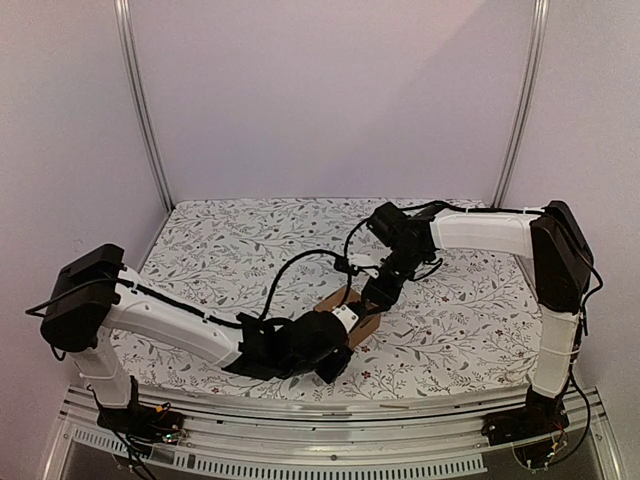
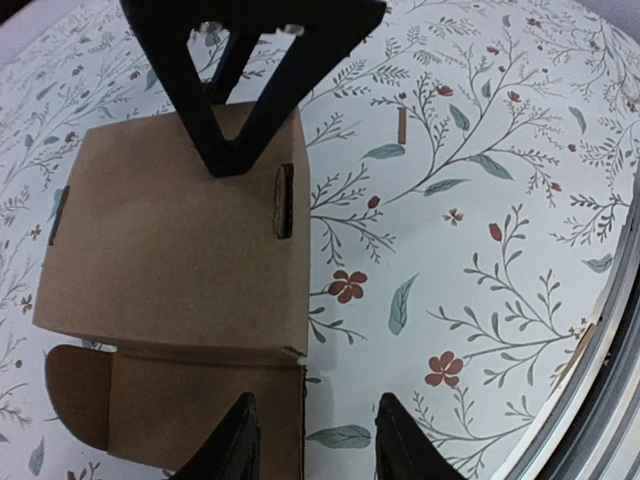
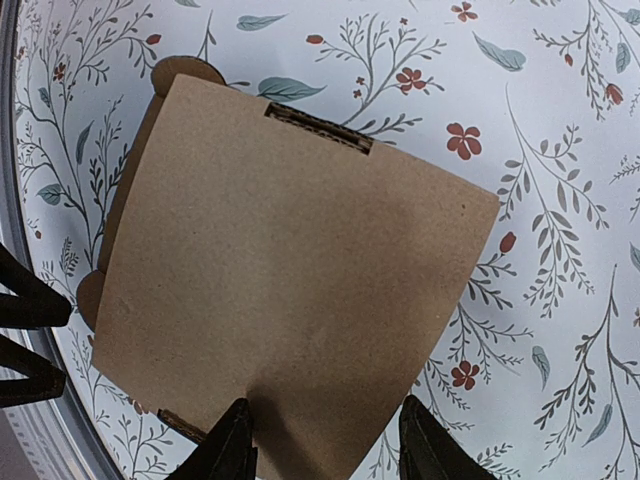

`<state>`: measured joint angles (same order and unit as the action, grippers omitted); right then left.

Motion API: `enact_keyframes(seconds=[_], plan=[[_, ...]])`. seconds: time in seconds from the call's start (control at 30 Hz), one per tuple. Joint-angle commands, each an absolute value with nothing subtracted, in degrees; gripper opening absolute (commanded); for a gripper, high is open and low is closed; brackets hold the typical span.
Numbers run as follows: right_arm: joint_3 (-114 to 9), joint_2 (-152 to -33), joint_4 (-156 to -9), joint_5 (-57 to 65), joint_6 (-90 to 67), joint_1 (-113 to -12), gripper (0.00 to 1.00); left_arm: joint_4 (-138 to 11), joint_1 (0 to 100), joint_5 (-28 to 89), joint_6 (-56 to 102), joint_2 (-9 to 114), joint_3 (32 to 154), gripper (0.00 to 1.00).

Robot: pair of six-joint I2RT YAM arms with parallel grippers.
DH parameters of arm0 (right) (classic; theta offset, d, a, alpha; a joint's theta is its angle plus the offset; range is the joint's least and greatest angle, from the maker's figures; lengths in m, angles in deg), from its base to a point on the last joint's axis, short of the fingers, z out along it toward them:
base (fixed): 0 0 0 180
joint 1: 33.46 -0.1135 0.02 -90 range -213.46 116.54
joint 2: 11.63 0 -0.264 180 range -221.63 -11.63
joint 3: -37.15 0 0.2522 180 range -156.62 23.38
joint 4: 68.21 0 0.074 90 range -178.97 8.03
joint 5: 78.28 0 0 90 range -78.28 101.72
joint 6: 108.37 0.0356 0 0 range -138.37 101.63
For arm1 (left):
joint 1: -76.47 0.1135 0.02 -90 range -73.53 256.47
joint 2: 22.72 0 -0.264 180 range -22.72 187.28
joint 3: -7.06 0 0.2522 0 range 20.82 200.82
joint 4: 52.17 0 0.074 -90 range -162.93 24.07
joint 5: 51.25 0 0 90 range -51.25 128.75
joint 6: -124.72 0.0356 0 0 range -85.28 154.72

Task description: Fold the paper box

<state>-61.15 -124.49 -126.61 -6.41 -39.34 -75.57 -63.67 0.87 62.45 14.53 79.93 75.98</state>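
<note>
On table (image 1: 220,240), paper box (image 2: 170,250); left gripper (image 2: 315,405) parted astride edge; right gripper (image 3: 325,405) parted, perhaps touching top.

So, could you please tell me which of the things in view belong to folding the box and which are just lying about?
Part of the job:
- paper box
- left gripper
- right gripper

Just there:
- floral tablecloth
- small brown strip on the cloth; scrap or print, I cannot tell
- metal frame posts
- base rail at the near edge
</note>
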Motion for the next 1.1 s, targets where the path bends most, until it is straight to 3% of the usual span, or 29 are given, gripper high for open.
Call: enact_keyframes(seconds=[0.0,0.2,1.07], plan=[[-59.41,-124.76,-127.19,-5.14,-39.16,-75.68,0.47,-63.03,0.43,64.38,13.52,81.34,79.18,0.36],[-59.32,-124.75,-127.12,-5.93,-39.20,-75.31,0.47,-72.57,0.36,62.58,10.05,81.35,80.60,0.39],[-59.06,-125.76,-127.06,-7.54,-38.94,-74.91,0.48,-74.06,3.42,57.76,9.09,84.27,79.95,0.07]])
